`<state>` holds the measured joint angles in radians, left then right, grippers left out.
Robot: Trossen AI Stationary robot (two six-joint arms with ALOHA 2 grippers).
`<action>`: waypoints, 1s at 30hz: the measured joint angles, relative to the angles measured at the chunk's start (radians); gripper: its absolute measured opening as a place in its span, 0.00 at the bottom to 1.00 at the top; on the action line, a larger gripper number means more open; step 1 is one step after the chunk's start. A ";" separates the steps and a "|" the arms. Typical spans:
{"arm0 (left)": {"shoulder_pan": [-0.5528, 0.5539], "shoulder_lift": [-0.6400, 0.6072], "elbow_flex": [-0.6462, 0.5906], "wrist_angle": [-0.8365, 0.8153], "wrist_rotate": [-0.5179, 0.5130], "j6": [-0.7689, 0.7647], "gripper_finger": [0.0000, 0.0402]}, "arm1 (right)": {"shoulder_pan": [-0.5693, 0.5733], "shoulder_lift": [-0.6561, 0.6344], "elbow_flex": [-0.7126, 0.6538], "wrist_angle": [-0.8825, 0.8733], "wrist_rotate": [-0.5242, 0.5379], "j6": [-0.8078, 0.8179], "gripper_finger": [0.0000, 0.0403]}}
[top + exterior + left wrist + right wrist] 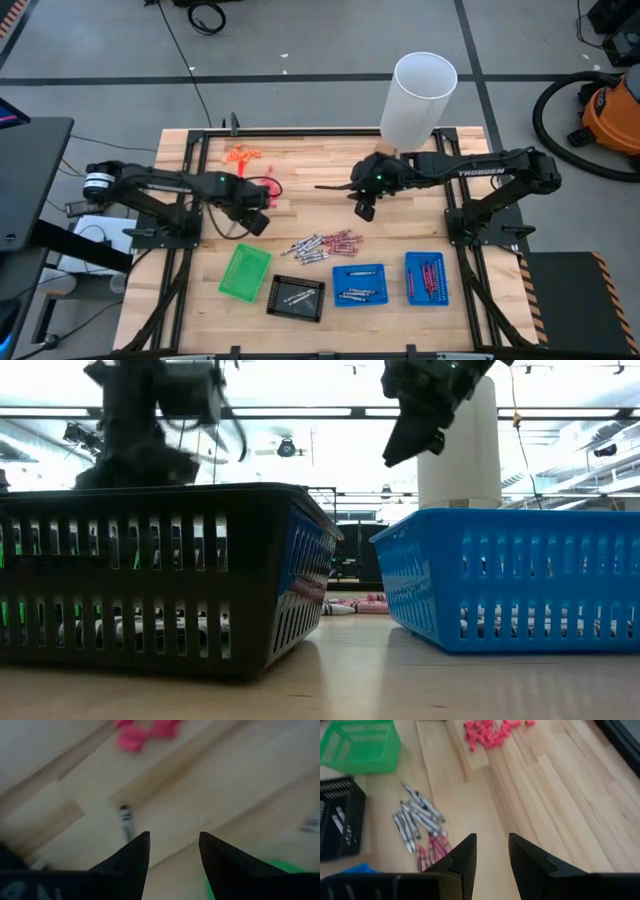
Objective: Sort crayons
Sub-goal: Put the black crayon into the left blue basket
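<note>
Two claws hover empty: left claw (256,222) wide, right claw (364,209) narrower, bare table (420,215) beside crayons (322,245).

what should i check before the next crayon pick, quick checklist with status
1. Loose crayons left in the pile: ok.
2. Left gripper open, nothing between its fingers: ok.
3. Right gripper empty, fingers apart: ok.
4. Both grippers above the table, not touching the pile: ok.
5. Green tray empty, black tray and two blue trays hold crayons: ok.
6. Which crayon to target first: cannot tell.
</note>
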<state>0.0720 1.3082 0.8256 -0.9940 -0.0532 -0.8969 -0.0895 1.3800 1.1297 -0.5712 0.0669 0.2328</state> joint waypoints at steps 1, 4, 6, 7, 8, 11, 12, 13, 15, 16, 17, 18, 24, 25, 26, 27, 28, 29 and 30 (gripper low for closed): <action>0.010 0.002 -0.022 -0.002 0.000 -0.007 0.45 | 0.000 0.000 0.000 0.003 0.000 0.001 0.30; 0.044 0.002 -0.069 -0.003 0.004 -0.034 0.45 | 0.000 0.000 0.000 0.000 0.000 0.002 0.30; 0.063 -0.002 -0.088 -0.006 0.006 -0.046 0.45 | 0.003 0.000 0.000 -0.003 -0.005 0.003 0.30; 0.073 -0.003 -0.097 -0.005 0.008 -0.046 0.45 | 0.006 0.000 0.000 -0.005 -0.006 0.003 0.30; 0.083 -0.003 -0.107 0.004 0.015 -0.045 0.45 | 0.008 0.000 0.000 -0.006 -0.007 0.003 0.30; 0.114 -0.003 -0.149 0.055 0.041 -0.035 0.45 | 0.016 0.000 0.000 -0.005 -0.007 0.008 0.30; 0.123 -0.003 -0.163 0.073 0.051 -0.035 0.45 | 0.018 0.000 0.000 -0.005 -0.007 0.010 0.30; 0.130 -0.003 -0.176 0.086 0.055 -0.034 0.45 | 0.022 0.000 0.000 -0.005 -0.008 0.013 0.30; 0.141 -0.003 -0.202 0.116 0.075 -0.031 0.45 | 0.028 0.000 0.000 -0.005 -0.008 0.018 0.30; 0.145 -0.003 -0.215 0.133 0.080 -0.031 0.45 | 0.031 0.000 0.000 -0.005 -0.008 0.018 0.30; 0.150 -0.003 -0.227 0.150 0.090 -0.031 0.45 | 0.033 0.000 0.000 -0.005 -0.008 0.018 0.30; 0.152 -0.003 -0.238 0.158 0.098 -0.031 0.45 | 0.035 0.000 0.000 -0.005 -0.008 0.018 0.30; 0.157 -0.006 -0.286 0.189 0.119 -0.025 0.33 | 0.037 0.000 0.000 0.003 -0.008 0.016 0.30; 0.156 -0.006 -0.293 0.190 0.119 -0.024 0.30 | 0.037 0.000 0.000 0.002 -0.008 0.012 0.30; 0.153 -0.006 -0.298 0.190 0.117 -0.019 0.27 | 0.037 0.000 0.000 0.002 -0.008 0.010 0.30; 0.149 -0.007 -0.302 0.191 0.111 -0.016 0.23 | 0.037 0.000 0.000 0.002 -0.008 0.010 0.30; 0.143 -0.007 -0.302 0.190 0.104 -0.015 0.19 | 0.037 0.000 0.000 0.002 -0.008 0.010 0.30; 0.137 -0.007 -0.302 0.190 0.095 -0.015 0.15 | 0.037 0.000 0.000 0.002 -0.008 0.010 0.30; 0.130 -0.007 -0.302 0.191 0.086 -0.015 0.11 | 0.037 0.000 0.000 0.002 -0.008 0.011 0.30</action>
<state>0.2023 1.3014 0.5232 -0.8030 0.0328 -0.9120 -0.0521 1.3804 1.1297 -0.5694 0.0588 0.2439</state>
